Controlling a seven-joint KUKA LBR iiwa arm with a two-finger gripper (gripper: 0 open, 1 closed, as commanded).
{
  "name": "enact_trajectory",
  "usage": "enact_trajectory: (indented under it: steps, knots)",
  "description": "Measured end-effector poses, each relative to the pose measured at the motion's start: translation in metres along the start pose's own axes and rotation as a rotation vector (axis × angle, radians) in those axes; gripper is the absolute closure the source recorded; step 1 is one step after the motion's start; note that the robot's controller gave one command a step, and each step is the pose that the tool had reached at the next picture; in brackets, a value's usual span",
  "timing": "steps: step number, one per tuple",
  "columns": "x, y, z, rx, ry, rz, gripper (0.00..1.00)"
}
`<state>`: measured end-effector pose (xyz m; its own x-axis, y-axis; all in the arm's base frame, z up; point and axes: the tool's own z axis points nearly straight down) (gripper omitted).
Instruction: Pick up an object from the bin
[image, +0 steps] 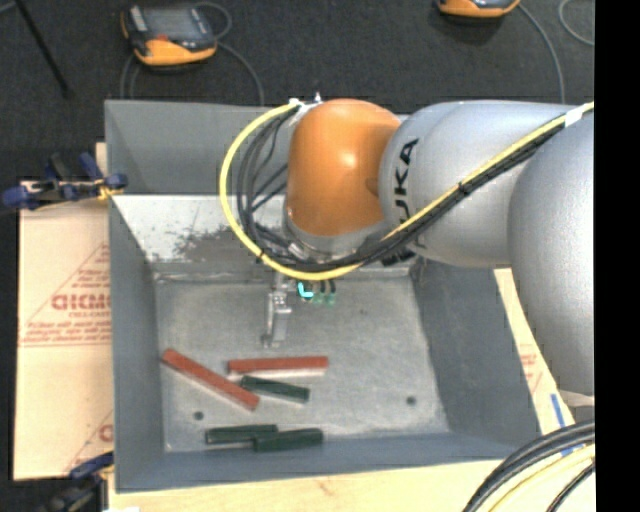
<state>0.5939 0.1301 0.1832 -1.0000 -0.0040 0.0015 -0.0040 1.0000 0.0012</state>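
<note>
The gripper (277, 325) hangs below the orange cover (340, 165) of the wrist, in the far middle part of the bin (130, 330). It points down to the grey floor. It cannot be told from this view whether it is open or closed, and no thing is seen in it. It is also not clear if its tip touches the floor or stays a little above it. Just to the right of it, under the cover, a small green-blue light (315, 292) shines. A yellow cable (232, 190) and some dark cables make a loop around the left side of the cover. The thick grey arm (480, 190) comes in from the right.

Under the gripper the floor is bare. The nearest thing is a short red bar (278, 366), which lies left to right, a bit nearer than the gripper and apart from it. Its left end comes close to a longer red-brown bar (210, 380), which lies slanted, from far left to near right. A dark green bar (274, 390) lies just on the near side of the red bar, and its left end reaches the near end of the red-brown bar. Still nearer, close to the near wall, two more dark green bars lie almost in one line: the left one (240, 434) and the right one (290, 439), with their ends side by side.
</note>
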Motion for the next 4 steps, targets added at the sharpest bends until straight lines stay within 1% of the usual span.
enact_trajectory:
  steps: [1, 2, 3, 4]
  knots:
    - [0.024, 0.011, -0.012, 0.003, -0.003, -0.165, 0.0]
    - [0.037, 0.001, 0.034, 0.0, -0.012, -0.31, 0.0]
    - [0.049, -0.017, 0.066, 0.002, 0.001, -0.399, 0.0]
    - [0.026, -0.03, 0.107, 0.0, -0.003, -0.663, 1.0]
